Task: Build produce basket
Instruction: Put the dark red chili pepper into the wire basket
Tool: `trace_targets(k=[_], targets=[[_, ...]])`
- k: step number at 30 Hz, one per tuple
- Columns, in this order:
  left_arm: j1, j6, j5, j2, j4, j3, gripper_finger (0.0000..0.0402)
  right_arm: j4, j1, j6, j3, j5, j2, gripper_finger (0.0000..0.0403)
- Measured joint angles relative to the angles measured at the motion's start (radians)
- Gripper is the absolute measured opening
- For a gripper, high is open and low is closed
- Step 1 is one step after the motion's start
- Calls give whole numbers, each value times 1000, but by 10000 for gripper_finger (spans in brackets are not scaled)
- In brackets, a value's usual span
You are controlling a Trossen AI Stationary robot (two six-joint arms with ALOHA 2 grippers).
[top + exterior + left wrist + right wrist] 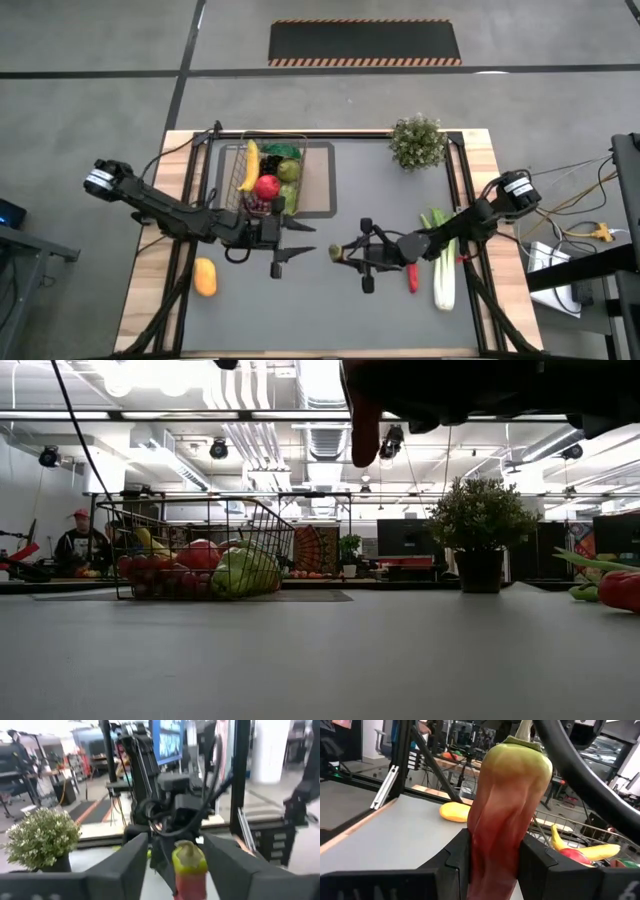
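My right gripper (347, 254) is shut on a chili (336, 252), red with a green stem end, near the table's middle and above it. My left gripper (293, 248) is open and empty. It faces the chili from the table's left, a short gap away. In the left wrist view the chili (189, 867) shows beyond my open fingers (131, 862). The wire-mesh basket (228, 170) stands at the far left on a dark-framed mat (322, 190). It holds a banana (250, 165), a red apple (266, 187), green pears (289, 170) and grapes. My right gripper pinches the chili's red body (492, 845) between its two fingers (454, 862), coming about level from the table's right. The green stem end (520, 760) sticks out past the fingertips toward the table's left. The chili is lifted clear of the table.
A yellow-orange fruit (204, 277) lies on the table at the near left. A second red chili (412, 278) and a leek (441, 268) lie at the right under my right arm. A potted plant (418, 142) stands at the far right. A person sits beyond the table (78, 540).
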Motion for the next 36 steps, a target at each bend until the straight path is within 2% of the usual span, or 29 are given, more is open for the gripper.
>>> trace_targets(k=[5,8,14,20,26,36], targets=[[7,1,0,67,143,-32,257,0,-12,22,0,2,0,106],[11,28,0,113,180,-33,290,0,-11,23,0,0,0,106],[19,58,24,242,339,-34,301,1,-11,23,0,0,0,106],[36,59,90,342,466,-31,301,5,-11,24,0,0,0,106],[44,67,98,378,528,-28,262,5,-11,24,1,3,0,106],[62,28,96,377,531,-28,133,5,-11,26,1,10,0,107]])
